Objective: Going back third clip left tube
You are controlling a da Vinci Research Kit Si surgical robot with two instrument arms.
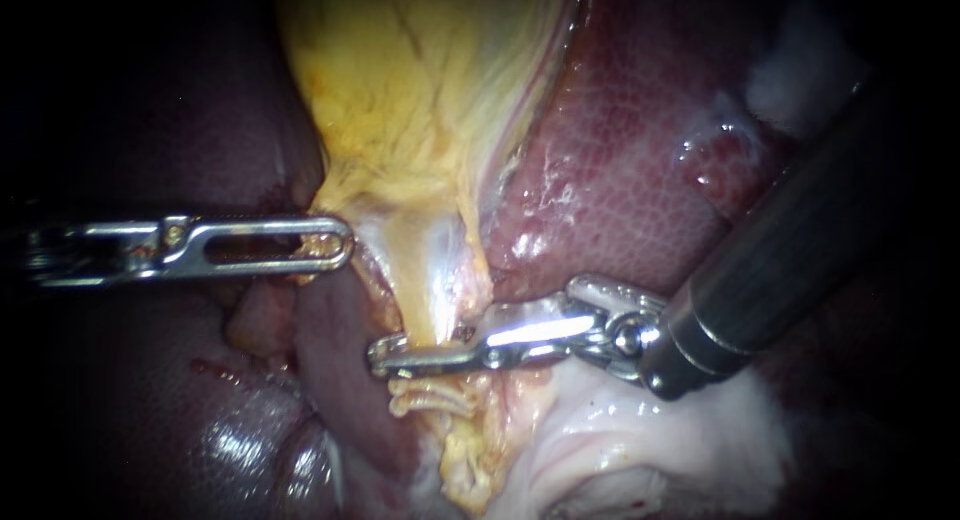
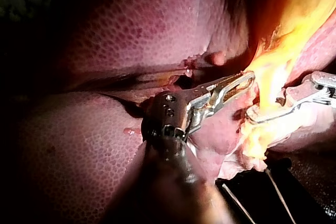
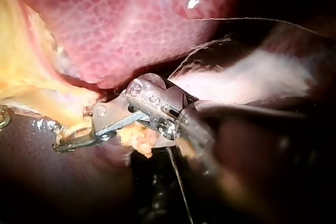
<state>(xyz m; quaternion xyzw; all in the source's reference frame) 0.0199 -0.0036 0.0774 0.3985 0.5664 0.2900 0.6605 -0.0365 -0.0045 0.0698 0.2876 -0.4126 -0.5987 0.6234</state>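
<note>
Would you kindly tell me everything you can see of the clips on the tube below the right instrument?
The clips are pale, cream-coloured bands stacked close and roughly parallel across the tube; at least two show, the exact count unclear. They lie just under the tip of the right instrument, seemingly touching it, with yellow fatty tissue hanging below.

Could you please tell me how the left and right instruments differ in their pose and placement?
The left instrument lies level, coming straight in from the side; the right instrument slants down from the upper right, bent at its wrist. The left instrument's tip meets the side edge of the yellow tissue; the right instrument's tip sits lower, just above the clips. Both end in shiny metal tips.
</note>
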